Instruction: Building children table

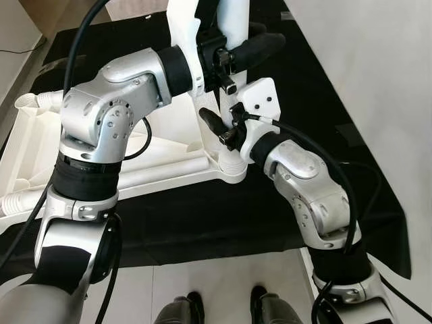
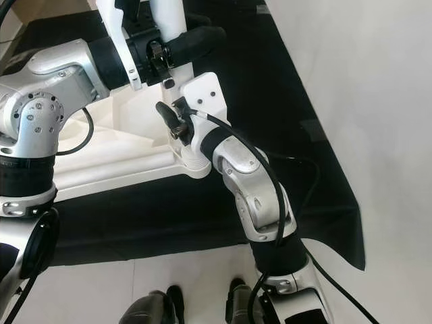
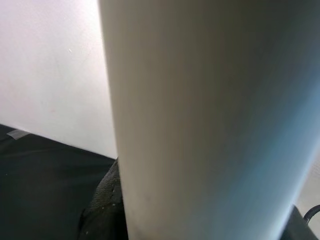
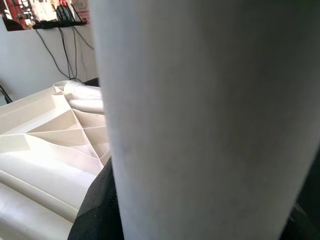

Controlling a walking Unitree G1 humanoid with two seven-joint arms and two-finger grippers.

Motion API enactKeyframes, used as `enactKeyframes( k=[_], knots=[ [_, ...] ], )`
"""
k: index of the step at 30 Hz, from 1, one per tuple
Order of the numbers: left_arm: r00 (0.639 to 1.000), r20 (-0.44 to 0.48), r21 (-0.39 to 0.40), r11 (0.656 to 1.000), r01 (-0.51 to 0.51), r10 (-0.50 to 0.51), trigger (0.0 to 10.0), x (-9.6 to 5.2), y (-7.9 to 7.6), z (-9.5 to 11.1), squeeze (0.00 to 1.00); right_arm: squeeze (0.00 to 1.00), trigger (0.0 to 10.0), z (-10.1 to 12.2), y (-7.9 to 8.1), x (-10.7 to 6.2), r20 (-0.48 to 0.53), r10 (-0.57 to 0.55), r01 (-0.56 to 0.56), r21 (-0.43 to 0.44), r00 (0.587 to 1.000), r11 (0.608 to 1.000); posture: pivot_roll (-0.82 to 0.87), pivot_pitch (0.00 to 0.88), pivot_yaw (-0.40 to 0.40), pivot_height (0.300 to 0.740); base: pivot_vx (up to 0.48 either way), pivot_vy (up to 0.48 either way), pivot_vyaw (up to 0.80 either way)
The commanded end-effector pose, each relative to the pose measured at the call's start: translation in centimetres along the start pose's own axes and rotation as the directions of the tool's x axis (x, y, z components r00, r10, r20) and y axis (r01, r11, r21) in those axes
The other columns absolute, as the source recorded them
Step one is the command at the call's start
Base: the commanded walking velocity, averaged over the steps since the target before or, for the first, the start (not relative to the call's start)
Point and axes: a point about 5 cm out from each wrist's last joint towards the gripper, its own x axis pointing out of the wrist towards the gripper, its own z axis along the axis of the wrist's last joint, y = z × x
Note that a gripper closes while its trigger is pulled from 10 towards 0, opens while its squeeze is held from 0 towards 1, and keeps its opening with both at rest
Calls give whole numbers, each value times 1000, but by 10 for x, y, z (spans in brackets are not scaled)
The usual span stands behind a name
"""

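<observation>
- Left gripper (image 1: pixel 233 50) is clenched round the upright white table leg (image 1: pixel 229 23), up high.
- Right gripper (image 2: pixel 177 121) grasps the same leg lower down — just above the corner socket (image 2: pixel 192 162).
- The right wrist view adds the ribbed underside of the upturned tabletop (image 4: pixel 45 135).
- The tabletop lies on a black mat (image 1: pixel 202 216).

Table leg (image 1: pixel 233 23) upright in tabletop (image 1: pixel 40 145) corner, on mat (image 1: pixel 202 216)

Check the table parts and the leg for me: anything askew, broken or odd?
Nothing stands out. The white leg stands upright at the corner socket of the upturned tabletop, with left pincer and right pincer on it. No cracks show.
</observation>
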Motion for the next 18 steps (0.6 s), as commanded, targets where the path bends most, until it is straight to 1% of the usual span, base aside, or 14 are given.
enactKeyframes(
  k=[1,5,8,9,10,12,13,15,17,18],
  knots=[
    [999,14,-28,999,41,-40,0,1,-7,-2,0,0,10000,-19,21,5,-85,110,-108,23,990,994,6,261,95,740,0,0,0],
    [999,19,-35,999,42,-41,0,1,-8,-2,0,0,10000,-19,21,5,-87,115,-113,22,990,993,7,258,94,740,0,0,0],
    [999,21,-39,998,45,-44,0,1,-9,-3,0,0,10000,-19,17,6,-85,115,-114,18,990,993,7,257,94,740,0,0,0],
    [999,21,-40,998,46,-45,0,1,-10,-3,0,1000,10000,-18,16,7,-83,113,-112,18,990,994,7,257,93,740,0,0,0],
    [999,21,-40,998,46,-45,0,1,-10,-3,0,1000,10000,-18,16,7,-83,113,-112,18,990,994,7,257,93,740,0,0,0],
    [999,22,-44,998,50,-49,0,2,-11,-3,0,1000,10000,-16,10,7,-82,176,-174,26,981,984,6,256,93,740,0,0,0],
    [999,22,-44,998,50,-49,0,2,-11,-3,0,1000,10000,-16,10,7,-82,176,-174,26,981,984,6,256,93,740,0,0,0],
    [998,25,-49,997,53,-52,0,3,-12,-4,0,1000,10000,-12,4,9,-82,251,-248,35,965,968,5,254,93,740,0,0,0],
    [998,25,-49,997,53,-52,0,3,-12,-4,0,1000,10000,-12,4,9,-82,251,-248,35,965,968,5,254,93,740,0,0,0],
    [998,27,-51,997,55,-54,0,3,-13,-4,0,1000,10000,-10,0,9,-85,296,-293,38,951,955,4,253,93,740,0,0,0]
  ],
)
